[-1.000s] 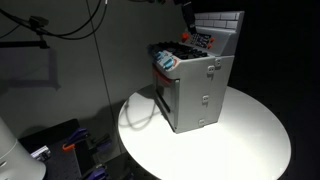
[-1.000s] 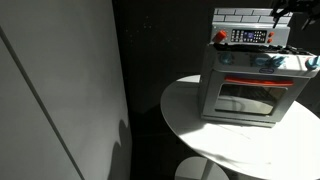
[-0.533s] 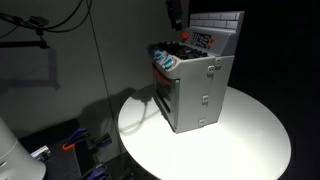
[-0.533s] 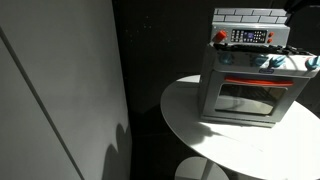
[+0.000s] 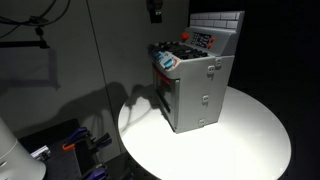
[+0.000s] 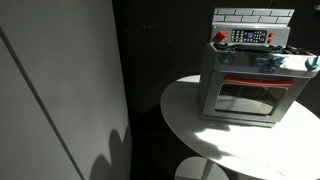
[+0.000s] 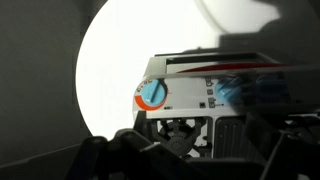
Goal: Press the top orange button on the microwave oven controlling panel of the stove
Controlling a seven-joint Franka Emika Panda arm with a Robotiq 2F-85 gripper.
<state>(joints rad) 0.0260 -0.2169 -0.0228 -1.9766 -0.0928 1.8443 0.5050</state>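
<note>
The gripper (image 5: 153,14) hangs high near the stove (image 5: 195,88) — jaws fully open, control panel's (image 5: 203,40) pale marks unreadable.

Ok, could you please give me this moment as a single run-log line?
stove: upright on white table | gripper: high, off to its side, touching nothing | jaws: fully open | control panel: no contact

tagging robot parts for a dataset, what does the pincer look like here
The black, blocky pincer shows as a small dark shape at the top edge in an exterior view and as blurred black chunky parts along the bottom of the wrist view. Apart from a small white marking, no cables or coloured accents can be made out on it.
</note>
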